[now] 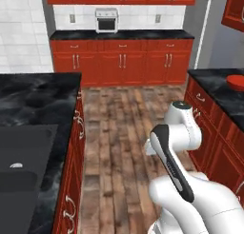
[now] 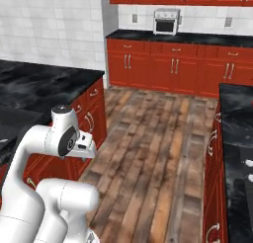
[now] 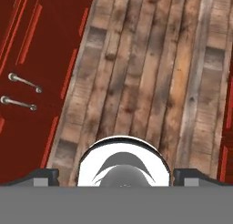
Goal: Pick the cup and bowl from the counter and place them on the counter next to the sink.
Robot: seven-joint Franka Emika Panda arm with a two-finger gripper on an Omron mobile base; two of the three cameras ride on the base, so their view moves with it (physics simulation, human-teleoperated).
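The red bowl (image 1: pixel 236 82) sits on the black marble counter (image 1: pixel 214 88) at the right edge of the left base view, partly cut off by the frame. The green cup is out of view. Across the aisle, the sink (image 1: pixel 28 150) is sunk into the left counter (image 1: pixel 38 97), with a small metal piece (image 1: pixel 15 165) showing in it. My arm is folded over the wooden floor between the two counters. My gripper (image 3: pixel 117 176) points down at the floorboards; its fingertips (image 3: pixel 45 175) stand wide apart, open and holding nothing. The hand (image 2: pixel 87 148) hangs between the left and right cabinets.
Red cabinets with metal handles (image 3: pixel 22 82) line both sides of the wooden aisle (image 1: pixel 124 133). A far counter carries a small silver oven (image 1: pixel 106 20). On the right counter (image 2: pixel 237 118), a black stovetop (image 2: pixel 244 187) lies close to the base.
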